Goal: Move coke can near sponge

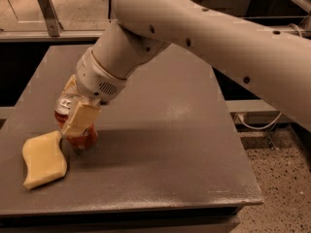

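The red coke can (pixel 81 137) stands upright on the grey table (pixel 160 154) near its left front. My gripper (pixel 74 111) is opening around the coke can, with one pale-yellow finger (pixel 81 119) across the can's front and the other behind its silver top. The flat pale-yellow sponge (pixel 43 159) lies on the table just left of the can, its near corner almost touching the can's base.
My large white arm (pixel 194 28) reaches in from the upper right over the table. A metal post (pixel 47 11) stands behind the table at the far left. A speckled floor and a white cable (pixel 257 125) lie to the right of the table.
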Robot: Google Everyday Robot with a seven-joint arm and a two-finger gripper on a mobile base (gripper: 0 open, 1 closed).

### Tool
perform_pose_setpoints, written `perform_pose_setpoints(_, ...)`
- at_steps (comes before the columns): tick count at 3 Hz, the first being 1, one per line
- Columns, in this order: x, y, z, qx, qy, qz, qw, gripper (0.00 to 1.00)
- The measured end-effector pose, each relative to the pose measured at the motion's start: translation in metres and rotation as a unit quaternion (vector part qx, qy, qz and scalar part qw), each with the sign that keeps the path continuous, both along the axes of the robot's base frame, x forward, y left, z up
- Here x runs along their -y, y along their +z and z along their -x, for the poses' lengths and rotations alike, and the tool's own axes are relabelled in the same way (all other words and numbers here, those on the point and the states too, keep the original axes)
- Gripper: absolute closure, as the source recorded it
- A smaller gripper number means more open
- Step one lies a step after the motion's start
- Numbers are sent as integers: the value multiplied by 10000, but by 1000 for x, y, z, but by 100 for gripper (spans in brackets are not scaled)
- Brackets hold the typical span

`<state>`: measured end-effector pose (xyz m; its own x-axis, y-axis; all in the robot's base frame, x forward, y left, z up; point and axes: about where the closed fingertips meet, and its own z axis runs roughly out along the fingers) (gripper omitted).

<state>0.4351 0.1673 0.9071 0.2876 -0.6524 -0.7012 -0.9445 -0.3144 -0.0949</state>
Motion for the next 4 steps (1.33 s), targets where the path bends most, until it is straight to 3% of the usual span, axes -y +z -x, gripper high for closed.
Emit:
perform_pose_setpoints(1, -1, 1, 2, 9, 19, 4, 10000, 12)
perform_pose_setpoints(2, -3, 1, 3, 16, 36, 8, 10000, 0)
perform_pose_setpoints(3, -3, 1, 3, 17, 37, 9, 10000, 0)
perform_pose_setpoints(4, 17, 8, 2, 180, 35, -19, 9998, 0)
